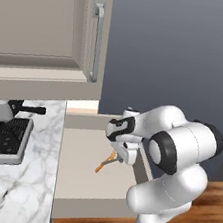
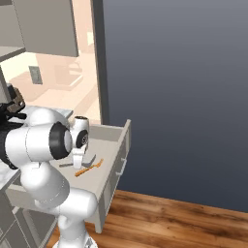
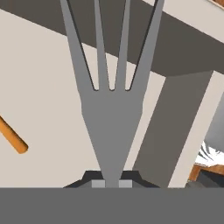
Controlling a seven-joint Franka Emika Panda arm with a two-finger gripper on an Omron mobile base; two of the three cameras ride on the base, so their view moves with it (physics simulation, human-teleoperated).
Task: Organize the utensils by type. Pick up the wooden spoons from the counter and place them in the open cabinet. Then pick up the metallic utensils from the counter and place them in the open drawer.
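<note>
1. nearest the lens in the hand view, the grey steel fork [image 3: 111,118] is seen pinched by its neck between the clenched gripper [image 3: 111,181], prongs pointing away over the pale floor of the drawer [image 3: 43,78]. an orange handle end [image 3: 15,141] is seen lying at the left, apart from the grey fork. the dark shaded drawer wall [image 3: 183,52] is crossed behind the prongs.

2. left base view: the gripper [image 1: 122,153] is held low over the open drawer [image 1: 80,179], beside the marble counter [image 1: 27,182]. the copper fork [image 1: 105,162] is seen resting on the drawer floor just beside the fingers. a coffee machine [image 1: 1,132] is stood on the counter, and the cabinet [image 1: 46,23] with its steel bar handle [image 1: 97,40] is hung above.

3. right base view: the gripper [image 2: 80,162] is placed above the drawer [image 2: 121,145]; the copper fork [image 2: 88,168] is laid on the floor beside it, and a grey sliver [image 2: 65,165], too small to be identified, is shown near the hand.
</note>
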